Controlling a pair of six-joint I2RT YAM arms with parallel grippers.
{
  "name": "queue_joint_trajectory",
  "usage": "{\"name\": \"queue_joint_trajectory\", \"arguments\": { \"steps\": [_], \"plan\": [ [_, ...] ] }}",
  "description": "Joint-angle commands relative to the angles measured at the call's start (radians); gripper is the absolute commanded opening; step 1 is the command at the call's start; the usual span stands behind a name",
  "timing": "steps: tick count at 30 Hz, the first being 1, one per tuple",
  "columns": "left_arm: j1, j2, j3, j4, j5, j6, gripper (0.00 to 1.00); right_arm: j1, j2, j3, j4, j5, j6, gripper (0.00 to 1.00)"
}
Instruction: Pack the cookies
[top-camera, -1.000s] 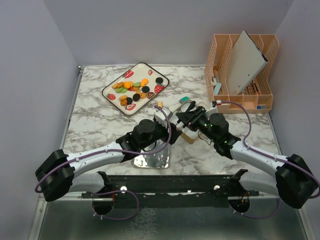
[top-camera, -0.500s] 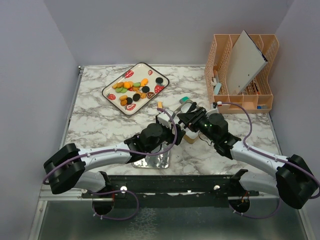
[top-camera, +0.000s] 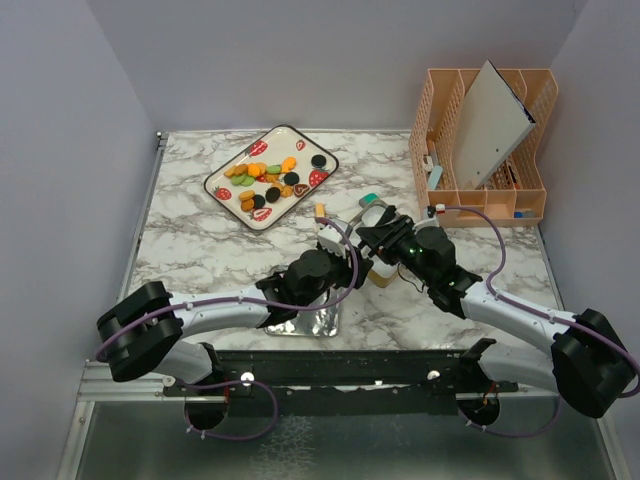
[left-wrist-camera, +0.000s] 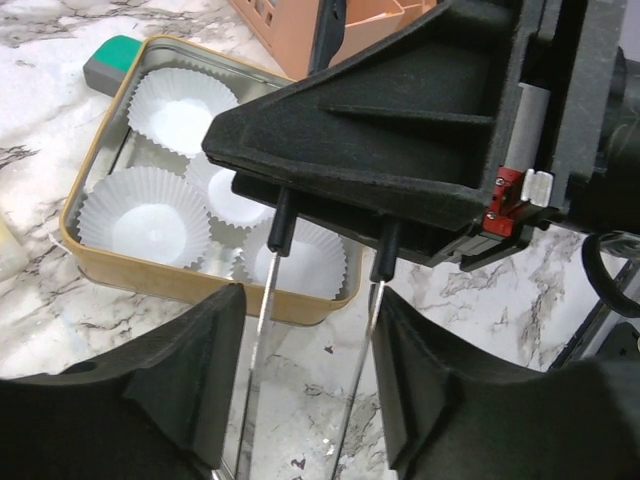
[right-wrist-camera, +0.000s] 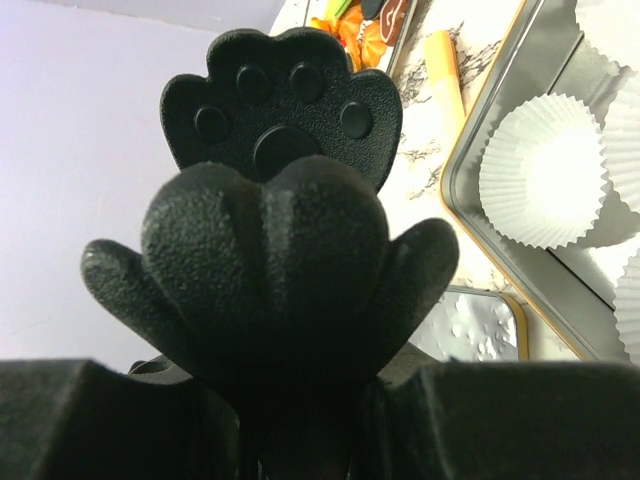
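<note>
The cookies (top-camera: 268, 180), small orange, black, green and tan discs, lie on a strawberry-print tray (top-camera: 222, 175) at the back left; a few show in the right wrist view (right-wrist-camera: 345, 20). A gold tin (left-wrist-camera: 200, 285) holds white paper cups (left-wrist-camera: 145, 215) and no cookies. My right gripper (top-camera: 372, 235) is shut on black paw-shaped tongs (right-wrist-camera: 280, 190) above the tin's near-left corner. My left gripper (top-camera: 345, 262) is open; the tongs' two thin metal rods (left-wrist-camera: 262, 300) run between its fingers (left-wrist-camera: 190, 380), the right rod almost touching a finger.
The tin's shiny lid (top-camera: 305, 322) lies flat near the front edge. An orange stick (top-camera: 320, 210) and a teal-and-grey block (top-camera: 369, 199) lie beside the tin. A peach desk organiser (top-camera: 480, 150) with a white board stands at the back right.
My left arm has shifted slightly right, with its gripper up against the right gripper and around the tongs' rods. The right gripper has barely moved.
</note>
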Motion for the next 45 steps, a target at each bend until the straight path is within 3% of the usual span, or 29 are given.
{"name": "queue_joint_trajectory", "arguments": {
  "steps": [1,4,10,13,23,41,45],
  "plan": [
    [0.007,0.023,-0.015,0.06,-0.046,-0.012,0.52,0.004,-0.01,-0.006,0.011,-0.01,0.033,0.07],
    [0.007,0.022,-0.029,0.08,-0.033,-0.007,0.46,0.005,-0.018,-0.012,0.013,-0.009,0.038,0.07],
    [0.007,0.012,-0.056,0.114,0.013,0.026,0.49,0.002,-0.028,-0.007,0.019,-0.037,0.046,0.08],
    [0.007,0.002,-0.07,0.125,0.017,0.026,0.46,0.001,-0.034,-0.008,0.019,-0.044,0.05,0.08],
    [0.008,-0.092,-0.105,0.118,-0.005,0.029,0.3,-0.004,-0.066,-0.018,-0.042,-0.003,0.049,0.3],
    [0.013,-0.253,-0.046,-0.145,-0.055,0.036,0.43,-0.012,-0.018,0.008,-0.125,-0.004,0.047,0.42],
    [0.023,-0.244,0.008,-0.252,-0.079,0.022,0.44,-0.013,-0.023,0.022,-0.127,-0.011,0.011,0.49]
  ]
}}
